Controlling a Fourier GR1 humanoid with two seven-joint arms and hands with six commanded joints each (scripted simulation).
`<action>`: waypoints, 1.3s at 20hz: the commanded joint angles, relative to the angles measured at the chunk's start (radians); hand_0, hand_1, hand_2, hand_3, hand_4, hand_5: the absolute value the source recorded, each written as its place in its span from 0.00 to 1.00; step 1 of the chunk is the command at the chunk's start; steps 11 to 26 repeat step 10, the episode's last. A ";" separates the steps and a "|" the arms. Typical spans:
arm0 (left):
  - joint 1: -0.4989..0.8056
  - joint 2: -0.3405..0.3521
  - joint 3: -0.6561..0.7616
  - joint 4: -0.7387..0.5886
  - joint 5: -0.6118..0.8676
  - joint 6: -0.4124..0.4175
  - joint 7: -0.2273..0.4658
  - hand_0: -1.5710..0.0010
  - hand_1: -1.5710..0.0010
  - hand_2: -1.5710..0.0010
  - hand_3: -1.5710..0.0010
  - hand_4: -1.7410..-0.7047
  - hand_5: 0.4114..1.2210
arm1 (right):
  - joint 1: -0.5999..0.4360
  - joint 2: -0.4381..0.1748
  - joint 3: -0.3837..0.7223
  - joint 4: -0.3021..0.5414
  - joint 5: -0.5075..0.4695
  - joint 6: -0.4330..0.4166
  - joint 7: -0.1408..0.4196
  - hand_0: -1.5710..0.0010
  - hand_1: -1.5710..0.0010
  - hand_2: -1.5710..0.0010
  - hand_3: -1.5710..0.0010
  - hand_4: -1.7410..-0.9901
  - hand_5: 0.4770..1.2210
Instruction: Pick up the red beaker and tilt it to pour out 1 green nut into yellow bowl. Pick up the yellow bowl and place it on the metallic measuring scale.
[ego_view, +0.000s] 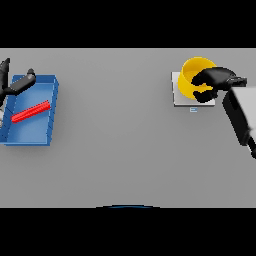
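Head view. Yellow bowl (192, 75) found resting on the metallic measuring scale (180, 95), far right of the grey counter (125, 145). Placement step judged essentially complete; release and withdrawal judged outstanding. Pour step not verifiable: no green nut discernible, bowl interior partly hidden behind the hand.

Right hand (212, 80) seen at the near-right rim of the bowl, dark fingers curled over the rim and wrapped round its wall. Grip judged closed on the bowl, not yet let go. Scale lying directly beneath the hand and bowl, its small display strip just below the fingers.

Left hand (15, 85) noted at the far left edge, over the upper corner of a blue tray (47, 87). Fingers spread and fairly straight, holding nothing. Red beaker (31, 111) lying on its side, slantwise, inside the tray just below and to the right of that hand, apart from the fingers. Well apart from the bowl and scale, across the whole width of the counter.
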 joint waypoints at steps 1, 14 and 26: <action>0.013 0.007 0.000 -0.002 -0.001 0.002 -0.011 1.00 1.00 1.00 1.00 0.90 0.40 | -0.005 -0.005 0.000 0.004 0.002 0.002 -0.005 0.75 0.77 0.67 0.62 0.44 0.46; -0.001 -0.006 0.008 0.011 0.013 -0.009 -0.017 1.00 1.00 1.00 1.00 0.89 0.40 | -0.034 0.012 0.028 0.054 0.033 0.007 -0.040 0.97 0.97 0.93 0.78 0.58 0.34; -0.001 -0.006 0.008 0.011 0.013 -0.009 -0.017 1.00 1.00 1.00 1.00 0.89 0.40 | -0.034 0.012 0.028 0.054 0.033 0.007 -0.040 0.97 0.97 0.93 0.78 0.58 0.34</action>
